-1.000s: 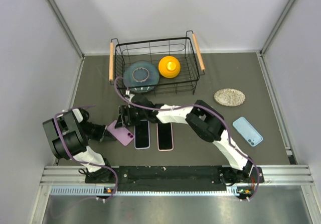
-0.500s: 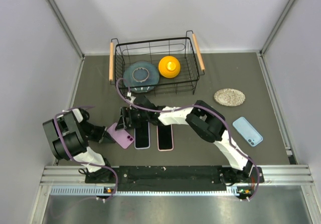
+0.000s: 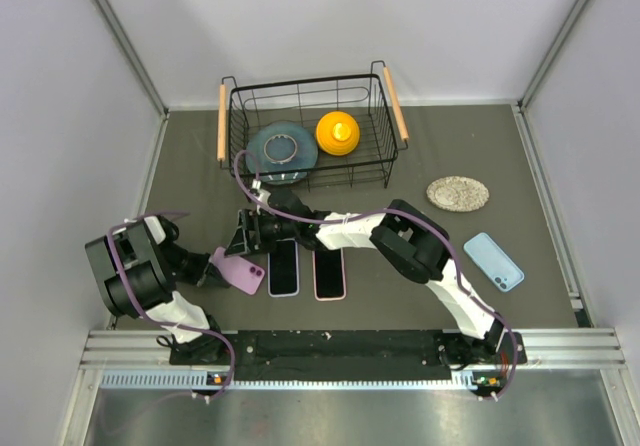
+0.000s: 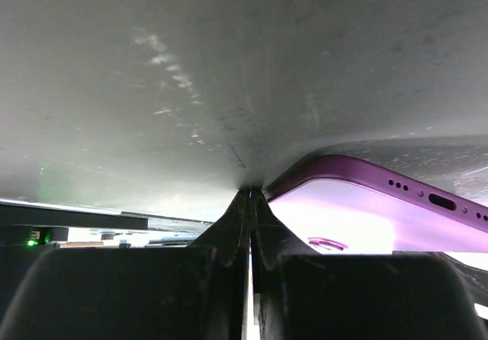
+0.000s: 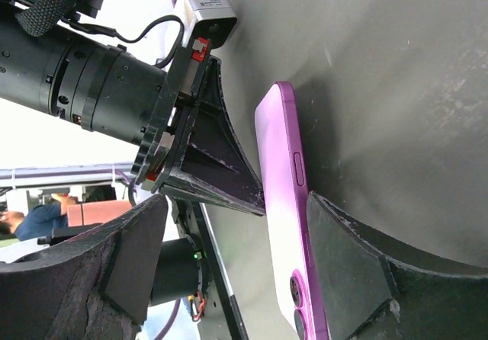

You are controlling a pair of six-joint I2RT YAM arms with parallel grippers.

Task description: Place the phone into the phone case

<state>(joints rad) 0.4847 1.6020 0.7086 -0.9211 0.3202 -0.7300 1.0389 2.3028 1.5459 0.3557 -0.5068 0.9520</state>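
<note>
I judge the purple phone (image 3: 240, 271), on the surface (image 3: 450, 136) at front left, stiff and slick; take its long edges: my right fingers (image 5: 84, 279) are spread astride it, my left fingers (image 4: 137, 294) pressed together beside it.

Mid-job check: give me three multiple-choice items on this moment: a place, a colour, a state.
1. Where is the yellow object? A in the basket; B outside it, left; C outside it, right.
2. What colour is the phone between the right end effector's fingers? A blue; B purple; C black.
3. The left end effector's fingers are: A wide apart; B shut together; C clamped on the phone.
Answers: 1 A: it sits inside the wire walls. 2 B: a purple edge shows in the right wrist view. 3 B: they meet, phone beside them.
</note>
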